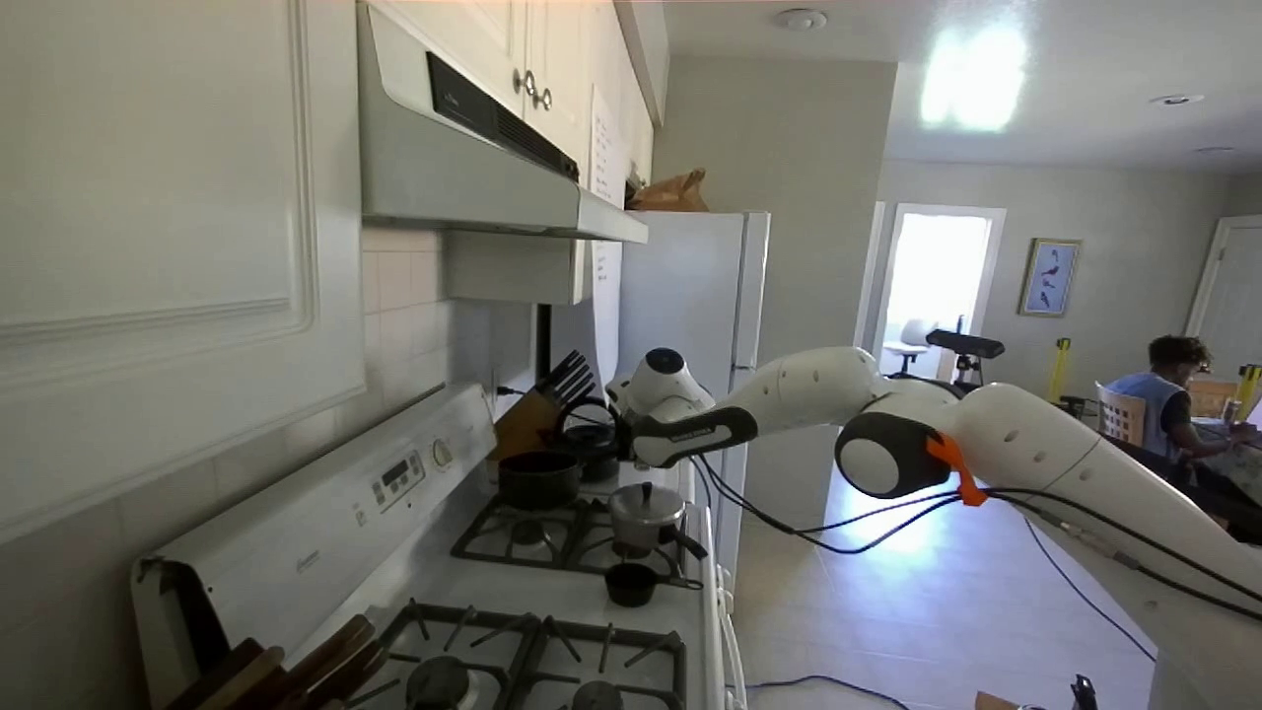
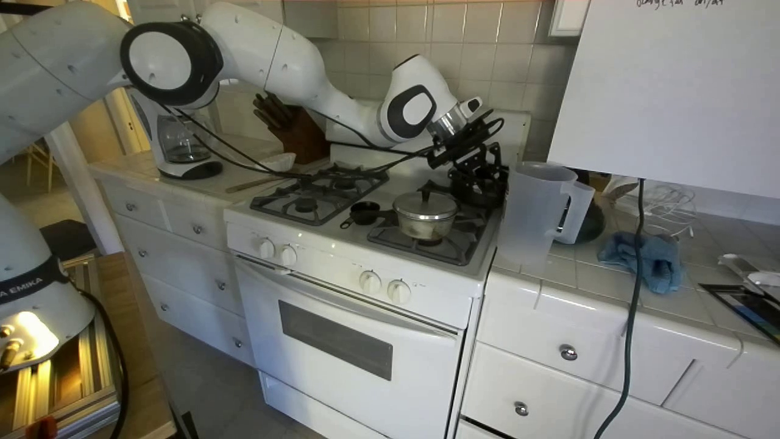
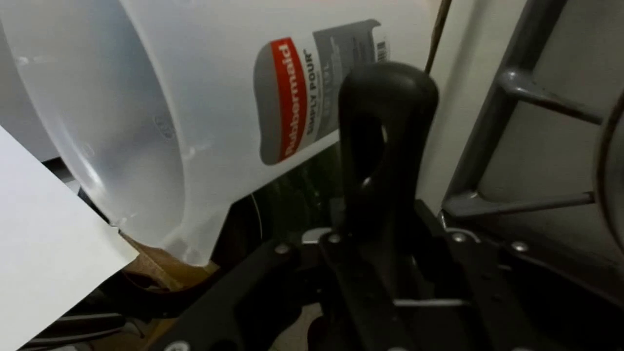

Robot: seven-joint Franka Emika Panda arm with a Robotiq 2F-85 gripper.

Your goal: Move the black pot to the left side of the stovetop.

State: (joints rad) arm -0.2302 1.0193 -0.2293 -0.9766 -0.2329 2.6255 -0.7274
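The black pot sits low over the back right of the white stovetop, just past the back burner cap. It also shows behind my fingers in an exterior view. Whether it rests on the grate or is slightly lifted I cannot tell. My gripper is at its far side, by the stove's right edge. In the wrist view the black handle stands between my gripper's fingers, which appear closed against it from both sides. The pot's body is hidden there.
A silver lidded pot stands on the front right burner. A small black pan lies left of it. A clear pitcher stands close right of my gripper. The range hood hangs above. The left grates carry nothing.
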